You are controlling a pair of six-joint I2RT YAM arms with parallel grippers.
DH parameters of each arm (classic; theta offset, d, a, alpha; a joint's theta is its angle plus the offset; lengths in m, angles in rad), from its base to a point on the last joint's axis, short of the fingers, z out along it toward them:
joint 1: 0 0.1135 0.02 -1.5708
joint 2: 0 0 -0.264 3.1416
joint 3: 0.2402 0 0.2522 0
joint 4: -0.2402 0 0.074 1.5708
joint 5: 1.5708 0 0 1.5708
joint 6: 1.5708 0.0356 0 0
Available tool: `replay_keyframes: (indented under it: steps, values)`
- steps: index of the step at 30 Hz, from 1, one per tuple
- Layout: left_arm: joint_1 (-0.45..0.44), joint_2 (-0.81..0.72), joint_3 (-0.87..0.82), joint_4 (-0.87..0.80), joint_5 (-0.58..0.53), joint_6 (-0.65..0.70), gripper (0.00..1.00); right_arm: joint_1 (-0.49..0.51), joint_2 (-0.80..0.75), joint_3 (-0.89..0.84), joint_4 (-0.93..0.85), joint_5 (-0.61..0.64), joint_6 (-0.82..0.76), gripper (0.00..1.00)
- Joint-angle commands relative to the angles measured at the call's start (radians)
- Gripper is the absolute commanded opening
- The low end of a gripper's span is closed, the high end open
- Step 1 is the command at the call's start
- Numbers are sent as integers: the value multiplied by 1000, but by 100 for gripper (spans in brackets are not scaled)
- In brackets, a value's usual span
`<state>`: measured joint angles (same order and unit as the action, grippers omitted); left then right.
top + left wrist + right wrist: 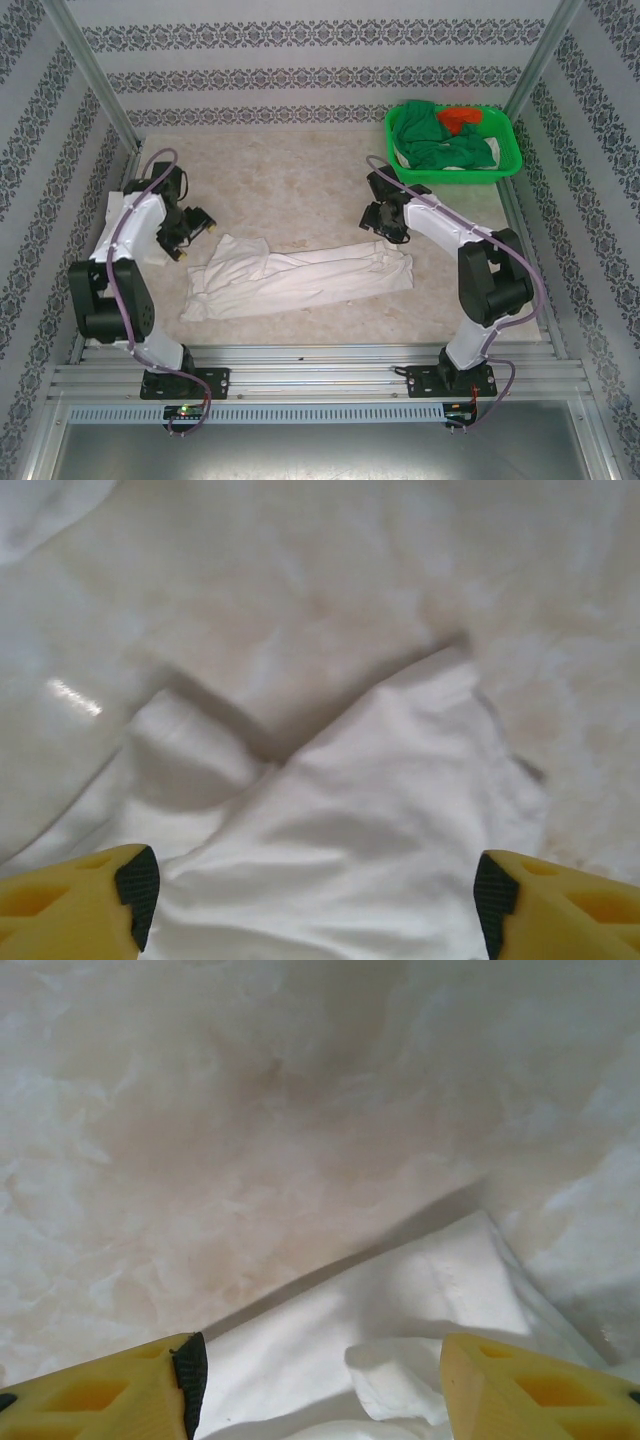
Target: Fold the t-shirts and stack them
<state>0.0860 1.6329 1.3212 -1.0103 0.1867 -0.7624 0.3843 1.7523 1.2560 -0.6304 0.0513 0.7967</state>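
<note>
Plainly, the left gripper [192, 228] is seen just off the shirt's left end. Its yellow fingers [60, 900] are spread wide, black pads showing, and nothing is held between them; only slack white fabric lies under the gap. The shirt [300, 275] is laid on the table [280, 170] as a long, rumpled white band, broader at its left end and narrower toward the right, with soft ridges and shallow folds along it. It is judged to be light, limp cotton: no shape will be kept when it is lifted, and the free part can be expected to sag and drag. It is unlikely to slip once pinched firmly. A hold is best taken at a corner or a doubled hem at either end, where the layers are thicker, rather than mid-panel. The table under the shirt is smooth, pale, marbled and faintly glossy. Over the shirt's right end the right gripper [381, 218] is poised above a folded corner, its jaws likewise parted and empty. Well beyond that end, toward the back, a rigid green plastic basket [452, 181] is set, with green cloth and something orange heaped inside.
</note>
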Motion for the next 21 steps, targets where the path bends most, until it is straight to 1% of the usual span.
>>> replay_keyframes:
  steps: [1,3,6,9,11,13,19,21]
  values:
    - [-56,129,92,-35,-20,4,87,15,19,29,4,-22,-7,63]
    - [-80,217,176,-54,-36,4,86,14,19,27,10,-25,-7,64]
    - [-92,342,286,-94,-55,-1,78,11,15,25,11,-25,-12,64]
    - [-94,417,358,-126,-65,-10,68,5,5,18,11,-23,-16,64]
    - [-94,447,370,-126,-55,-24,61,-1,0,10,14,-21,-13,64]
    - [-95,466,367,-117,-29,-36,56,-5,-4,1,20,-21,-6,64]
    - [-97,504,332,-73,43,-64,53,-4,-5,-7,21,-24,-2,65]
    - [-97,514,325,-61,59,-69,49,-6,-5,-9,21,-24,-1,65]
